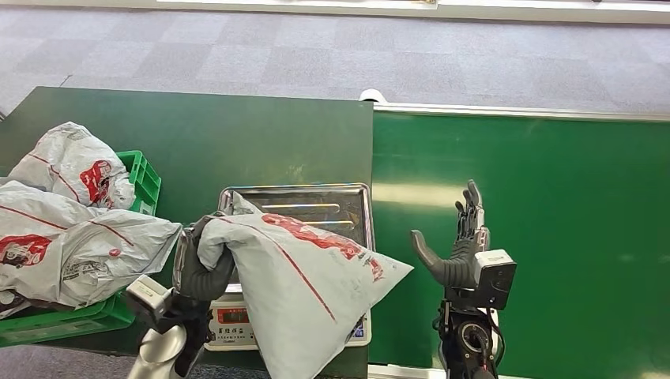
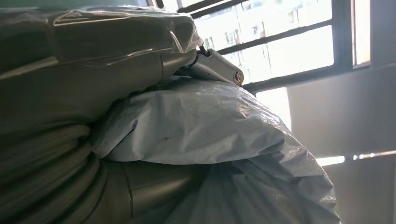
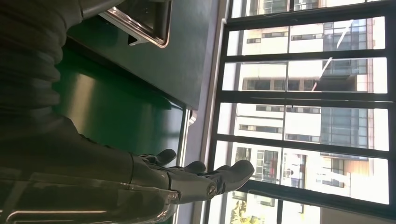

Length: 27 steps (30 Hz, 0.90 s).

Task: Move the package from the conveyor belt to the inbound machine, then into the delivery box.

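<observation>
Now the left hand (image 1: 204, 268) grips the package (image 1: 304, 276) by its upper left corner, over the scale (image 1: 304, 207).

The package's long axis slants from that held corner down toward the robot, its lower end hanging past the scale's front edge. The green box (image 1: 141, 183), already piled with other packages, sits just to the left, on the holding hand's side. The right hand (image 1: 462, 245) is released, fingers spread upward above the green belt (image 1: 569, 205), holding nothing, apart from the package.

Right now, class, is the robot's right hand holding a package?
No: the right hand hangs open over the green belt, while the left hand grips the package.
</observation>
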Available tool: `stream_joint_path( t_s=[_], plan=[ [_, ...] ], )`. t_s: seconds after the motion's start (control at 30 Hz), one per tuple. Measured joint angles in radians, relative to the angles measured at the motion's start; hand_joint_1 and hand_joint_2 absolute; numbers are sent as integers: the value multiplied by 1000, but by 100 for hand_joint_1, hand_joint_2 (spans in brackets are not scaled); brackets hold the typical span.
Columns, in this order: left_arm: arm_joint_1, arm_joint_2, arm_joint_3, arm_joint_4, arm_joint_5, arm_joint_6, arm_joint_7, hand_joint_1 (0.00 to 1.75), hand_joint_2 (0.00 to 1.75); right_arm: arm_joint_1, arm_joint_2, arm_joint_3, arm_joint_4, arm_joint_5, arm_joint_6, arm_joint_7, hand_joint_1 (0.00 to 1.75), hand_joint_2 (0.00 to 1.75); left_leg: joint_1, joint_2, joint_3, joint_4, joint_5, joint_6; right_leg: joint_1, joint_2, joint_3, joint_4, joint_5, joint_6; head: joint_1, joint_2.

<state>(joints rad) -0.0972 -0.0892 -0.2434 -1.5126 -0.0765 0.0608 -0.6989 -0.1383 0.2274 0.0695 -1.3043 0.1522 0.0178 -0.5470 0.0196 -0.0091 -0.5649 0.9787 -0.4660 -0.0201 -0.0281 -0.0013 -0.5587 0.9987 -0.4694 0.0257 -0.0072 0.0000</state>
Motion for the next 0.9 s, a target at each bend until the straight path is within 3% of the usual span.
stream_joint_path(
  t_s=[0.53,0.7,0.8,0.9],
  plan=[
    [27,-28,73,-84,21,39,0,175,175,0,0,4,2,-2,-1,0,0,175,0,0,0,0,0,0,0,0,0,0,0,0,0,0],
    [38,-32,113,-161,35,192,0,175,175,1,0,8,6,-7,-3,-2,0,175,0,1,-1,0,0,0,0,1,-1,0,0,0,0,0],
    [43,-33,164,-217,43,342,0,175,175,5,0,11,6,-10,-9,-5,0,175,0,1,-1,0,0,0,1,1,-1,0,0,0,0,0],
    [46,-39,236,-265,73,428,0,175,175,11,0,15,6,-12,-14,-8,0,175,1,1,-1,0,0,0,1,1,-2,0,0,0,0,0]
  ],
)
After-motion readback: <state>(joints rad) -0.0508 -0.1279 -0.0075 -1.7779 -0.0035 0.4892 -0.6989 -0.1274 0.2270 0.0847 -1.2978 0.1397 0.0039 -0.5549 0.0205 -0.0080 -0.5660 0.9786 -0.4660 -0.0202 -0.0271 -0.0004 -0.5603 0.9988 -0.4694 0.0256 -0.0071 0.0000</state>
